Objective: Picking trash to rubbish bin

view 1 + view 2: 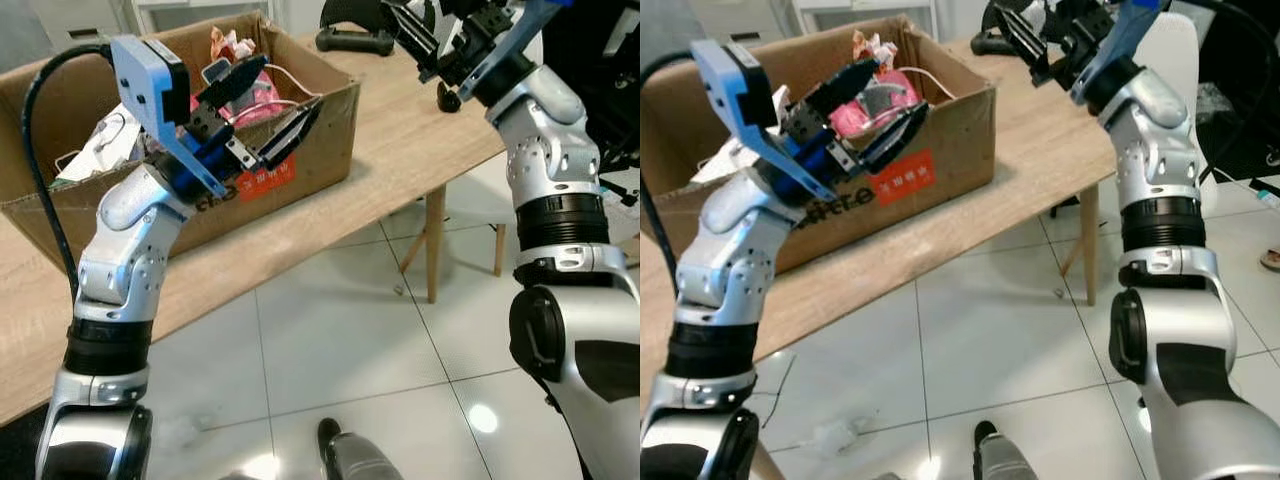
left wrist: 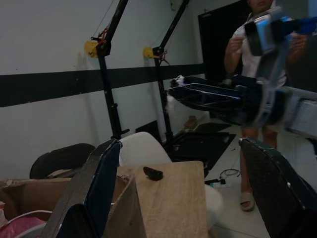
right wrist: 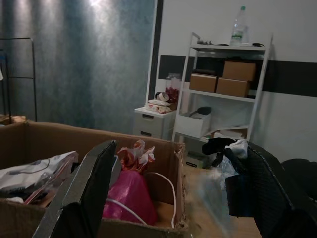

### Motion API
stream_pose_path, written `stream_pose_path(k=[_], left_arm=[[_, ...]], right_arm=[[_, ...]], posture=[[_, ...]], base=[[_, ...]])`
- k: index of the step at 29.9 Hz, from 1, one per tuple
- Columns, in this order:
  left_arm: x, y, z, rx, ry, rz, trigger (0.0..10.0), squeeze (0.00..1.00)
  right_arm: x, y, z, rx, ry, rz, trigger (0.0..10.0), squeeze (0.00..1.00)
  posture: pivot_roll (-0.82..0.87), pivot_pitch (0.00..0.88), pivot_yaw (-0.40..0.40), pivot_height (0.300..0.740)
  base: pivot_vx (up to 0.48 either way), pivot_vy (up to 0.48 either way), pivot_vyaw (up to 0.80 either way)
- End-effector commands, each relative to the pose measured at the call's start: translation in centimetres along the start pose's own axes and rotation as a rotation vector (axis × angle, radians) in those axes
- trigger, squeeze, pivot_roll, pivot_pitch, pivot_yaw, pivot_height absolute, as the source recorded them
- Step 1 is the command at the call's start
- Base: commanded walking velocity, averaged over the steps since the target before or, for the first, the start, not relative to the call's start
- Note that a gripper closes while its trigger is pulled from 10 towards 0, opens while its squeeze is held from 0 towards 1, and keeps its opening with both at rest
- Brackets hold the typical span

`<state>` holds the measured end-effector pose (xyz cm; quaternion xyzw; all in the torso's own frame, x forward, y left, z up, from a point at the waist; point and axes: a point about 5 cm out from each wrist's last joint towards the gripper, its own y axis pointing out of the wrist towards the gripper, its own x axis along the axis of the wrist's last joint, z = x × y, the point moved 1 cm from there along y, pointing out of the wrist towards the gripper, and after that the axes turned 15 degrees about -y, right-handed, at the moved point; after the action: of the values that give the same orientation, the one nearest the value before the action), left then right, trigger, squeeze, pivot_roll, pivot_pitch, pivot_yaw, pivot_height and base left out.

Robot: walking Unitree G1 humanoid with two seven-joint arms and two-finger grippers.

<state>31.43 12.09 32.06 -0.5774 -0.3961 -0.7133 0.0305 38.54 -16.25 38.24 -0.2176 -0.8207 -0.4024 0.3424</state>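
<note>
Both silver arms are raised over the wooden table; left gripper is spread wide before the cardboard box, right gripper also wide, a piece of plastic trash hanging at its finger

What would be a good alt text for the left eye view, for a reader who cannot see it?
The robot's left end effector, fingers open and empty, is raised in front of a cardboard box of trash on a wooden table. The right end effector is raised at the table's far end, over white floor tiles.
</note>
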Motion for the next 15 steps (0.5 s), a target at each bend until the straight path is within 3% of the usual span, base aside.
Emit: stream_pose_path(k=[1, 15], left_arm=[[-0.3, 0.1, 0.1, 0.016, 0.001, -0.001, 10.0, 0.00], [-0.7, 0.7, 1.4, 0.167, 0.032, -0.019, 10.0, 0.00]], right_arm=[[0.2, -0.2, 0.0, 0.013, 0.007, -0.014, 10.0, 0.00], [0.1, -0.8, -0.1, 0.024, 0.010, -0.005, 10.0, 0.00]], posture=[[-0.05, 0.118, 0.026, 0.740], [-0.05, 0.117, 0.024, 0.740]], base=[[0.000, 0.000, 0.44], [0.000, 0.000, 0.79]])
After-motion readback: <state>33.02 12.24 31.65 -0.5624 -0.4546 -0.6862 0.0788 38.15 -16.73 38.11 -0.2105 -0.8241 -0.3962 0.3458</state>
